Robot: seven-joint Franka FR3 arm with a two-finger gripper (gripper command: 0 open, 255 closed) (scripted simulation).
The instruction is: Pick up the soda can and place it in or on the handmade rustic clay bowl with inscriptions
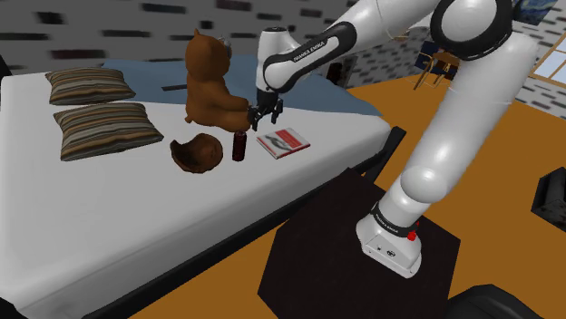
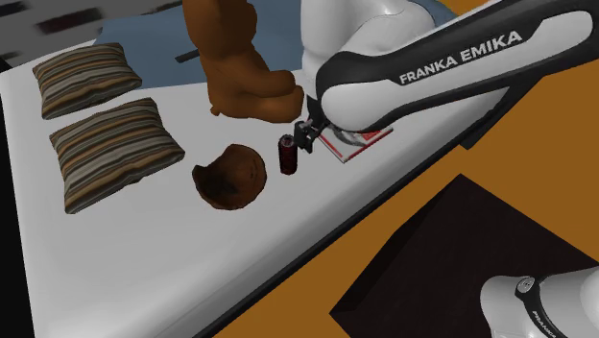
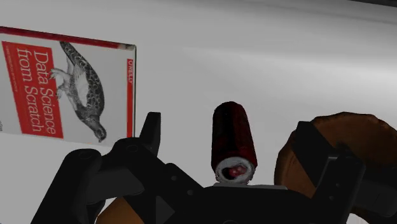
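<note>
You've got one soda can (image 1: pixel 239 145), one clay bowl (image 1: pixel 198 152), one teddy bear (image 1: pixel 210 82), one book (image 1: pixel 283 141) and two striped pillows (image 1: pixel 89 85) (image 1: pixel 102 129), all on a white bed (image 1: pixel 136 217). One arm, one gripper (image 1: pixel 267 115).

Can: dark red, plain cylinder, standing upright. In the wrist view its top end has a pale rim with a red centre. It stands between the bowl and the book, just beside the bowl but not touching it, in front of the bear. Bowl: brown, rough, with an uneven rim.

The gripper hangs just above the can, slightly to the book side in the shoulder view. Your fingers (image 3: pixel 151 130) stand wide apart. In the wrist view the can sits in the gap between them and neither finger touches it, so nothing is held.

The book has a red and white cover with a bird drawing and lies flat near the bed's edge. The pillows lie side by side, well apart from the can, on the shoulder view's left.
</note>
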